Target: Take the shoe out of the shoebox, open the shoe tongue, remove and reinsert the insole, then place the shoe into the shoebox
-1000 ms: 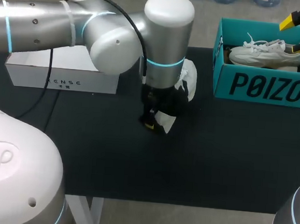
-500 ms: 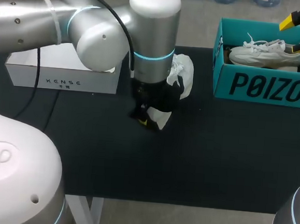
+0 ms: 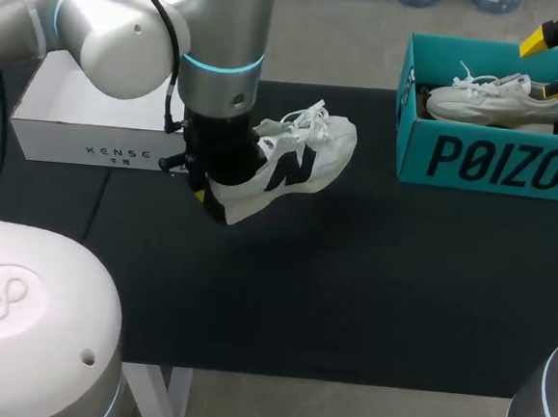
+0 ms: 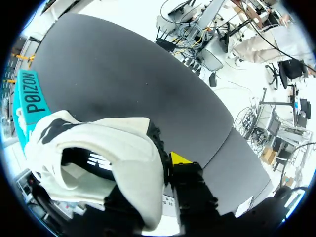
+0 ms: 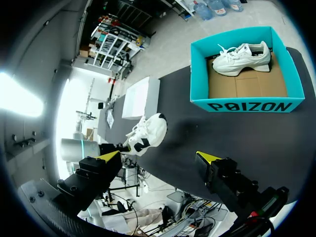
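Left pincer (image 3: 213, 189) is clamped on the heel end of a white shoe (image 3: 298, 152) with black side markings. From the left wrist view you can see one yellow-tipped finger (image 4: 180, 159) pressed right up against the dark heel collar. The other finger is hidden behind the shoe, so I can't see it, but the shoe sits snug in the grip.

The shoe is tilted, with the toe end up off the black table (image 3: 350, 291) and pointing over toward the shoebox side. Loose laces (image 3: 306, 114) are flopping on top. The heel is off the table too. It's just beside the right end of a white box (image 3: 101, 141) at the back left.

Well apart from all that, at the back right, is the teal shoebox (image 3: 495, 163). It's open and has a second shoe (image 3: 491, 98) inside, also white, sitting on its sole.

Right pincer (image 3: 556, 62) is spread wide with nothing in it, hovering above the far right part of the shoebox.
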### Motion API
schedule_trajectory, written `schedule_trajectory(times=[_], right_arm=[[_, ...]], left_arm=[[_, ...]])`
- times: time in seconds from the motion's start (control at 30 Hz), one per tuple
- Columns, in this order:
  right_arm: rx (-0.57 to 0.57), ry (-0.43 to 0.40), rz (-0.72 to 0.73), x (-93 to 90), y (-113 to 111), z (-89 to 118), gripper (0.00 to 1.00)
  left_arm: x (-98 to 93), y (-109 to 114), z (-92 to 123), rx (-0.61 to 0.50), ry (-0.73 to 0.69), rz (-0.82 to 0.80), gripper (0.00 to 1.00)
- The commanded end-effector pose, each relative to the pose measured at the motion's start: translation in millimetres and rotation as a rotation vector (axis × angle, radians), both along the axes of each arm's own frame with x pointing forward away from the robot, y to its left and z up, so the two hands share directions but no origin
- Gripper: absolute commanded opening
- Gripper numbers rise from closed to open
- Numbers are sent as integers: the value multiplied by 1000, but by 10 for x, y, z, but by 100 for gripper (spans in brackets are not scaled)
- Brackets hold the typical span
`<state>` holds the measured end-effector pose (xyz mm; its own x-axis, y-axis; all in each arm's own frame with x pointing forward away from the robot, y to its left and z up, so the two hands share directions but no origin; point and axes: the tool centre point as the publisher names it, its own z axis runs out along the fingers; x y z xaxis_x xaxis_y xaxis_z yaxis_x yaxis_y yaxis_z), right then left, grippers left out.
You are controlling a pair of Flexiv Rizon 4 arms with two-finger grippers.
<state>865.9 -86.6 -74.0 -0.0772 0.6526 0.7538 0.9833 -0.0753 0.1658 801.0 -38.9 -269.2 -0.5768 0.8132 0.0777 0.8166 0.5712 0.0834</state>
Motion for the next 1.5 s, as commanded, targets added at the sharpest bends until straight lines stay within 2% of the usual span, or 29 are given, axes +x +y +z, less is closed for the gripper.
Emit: schedule_trajectory(times=[0.03,0.3,0.37,0.4,0.43,0.5,0.53,0.57,0.6,0.63,0.77,0.93,1.07,1.13,1.23,1.43,1.5], right_arm=[[-2,1,0,4,2,-2,100],[-2,1,0,4,2,-2,100],[-2,1,0,4,2,-2,100],[-2,1,0,4,2,-2,100],[-2,1,0,4,2,-2,100],[-2,1,0,4,2,-2,100],[-2,1,0,4,2,-2,100],[-2,1,0,4,2,-2,100],[-2,1,0,4,2,-2,100],[-2,1,0,4,2,-2,100],[-2,1,0,4,2,-2,100],[-2,1,0,4,2,-2,100],[-2,1,0,4,2,-2,100],[-2,1,0,4,2,-2,100],[-2,1,0,4,2,-2,100],[-2,1,0,4,2,-2,100],[-2,1,0,4,2,-2,100]], left_arm=[[-7,89,30,-5,19,-147,0],[-7,89,30,-5,19,-147,0],[58,273,89,4,15,-174,0],[96,387,140,-31,-17,-212,0],[146,492,190,-25,-5,-273,0],[238,719,281,11,-35,-273,0],[278,789,309,-9,-51,-341,0],[325,903,346,-23,-67,-325,0],[389,987,379,8,-78,-392,0],[444,1085,409,-19,-100,-389,0],[697,1397,482,17,-88,-455,0],[1032,1789,532,-7,-70,-520,0],[1286,2126,508,-33,-70,-486,0],[1423,2251,457,8,-24,-466,0],[1568,2413,457,1,-10,-461,0],[1763,2587,485,0,6,-500,0],[1793,2626,484,1,25,-458,0]])
